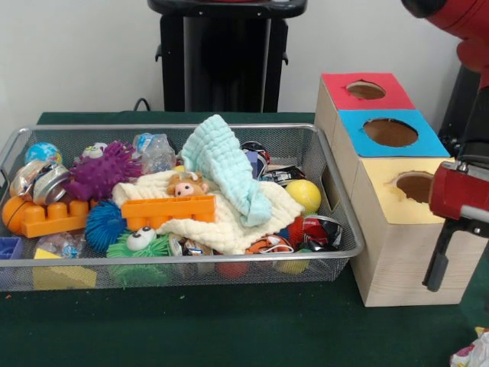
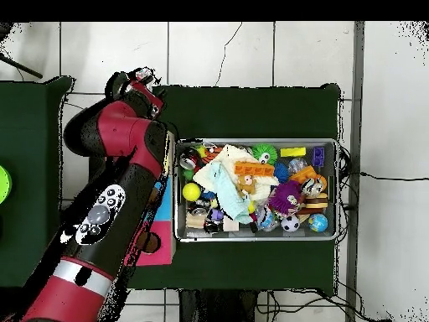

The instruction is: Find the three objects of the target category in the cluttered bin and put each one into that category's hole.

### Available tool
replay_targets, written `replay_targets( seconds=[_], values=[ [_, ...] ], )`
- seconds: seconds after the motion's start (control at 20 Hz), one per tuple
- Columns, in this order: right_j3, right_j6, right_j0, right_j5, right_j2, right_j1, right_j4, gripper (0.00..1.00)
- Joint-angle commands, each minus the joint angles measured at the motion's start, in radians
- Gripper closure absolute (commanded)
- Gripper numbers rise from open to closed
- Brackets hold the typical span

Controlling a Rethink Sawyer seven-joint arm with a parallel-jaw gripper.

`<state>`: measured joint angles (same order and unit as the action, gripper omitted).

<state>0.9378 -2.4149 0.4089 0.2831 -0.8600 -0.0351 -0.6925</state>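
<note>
The wire-mesh bin point(image 1: 336, 252) fills the left and middle of the front view, packed with toys and two pale cloths. It also shows in the overhead view point(image 2: 338, 193). A white crinkly wrapper with coloured blotches point(image 1: 475, 353) lies outside the bin at the bottom right corner, on the table's near edge. Crinkly clear and foil wrappers lie in the bin at the back point(image 1: 157, 151) and at the left point(image 1: 42, 182). My gripper point(image 1: 437, 277) hangs in front of the yellow-topped box, above and left of the white wrapper. It is beyond the table's corner in the overhead view point(image 2: 142, 82).
Three wooden boxes stand in a row right of the bin, with holes in a red top point(image 1: 365, 90), a blue top point(image 1: 390, 131) and a yellow top point(image 1: 412, 187). My arm point(image 2: 126, 168) covers most of them from above. Green cloth point(image 1: 229, 329) covers the table.
</note>
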Motion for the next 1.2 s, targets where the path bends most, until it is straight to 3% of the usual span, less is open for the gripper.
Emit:
replay_targets(
  seconds=[0.05, 0.2, 0.4, 0.9, 1.2],
  values=[
    [0.074, -0.331, -0.011, 0.024, -0.015, -0.076, -0.073, 0.00],
    [0.059, -0.353, -0.006, -0.003, -0.053, -0.103, -0.106, 0.00],
    [0.075, -0.345, -0.001, -0.032, -0.050, -0.100, -0.123, 0.00],
    [0.029, -0.335, -0.012, 0.029, -0.099, -0.104, -0.170, 0.00],
    [0.036, -0.317, -0.007, 0.027, -0.087, -0.105, -0.185, 0.00]
  ],
)
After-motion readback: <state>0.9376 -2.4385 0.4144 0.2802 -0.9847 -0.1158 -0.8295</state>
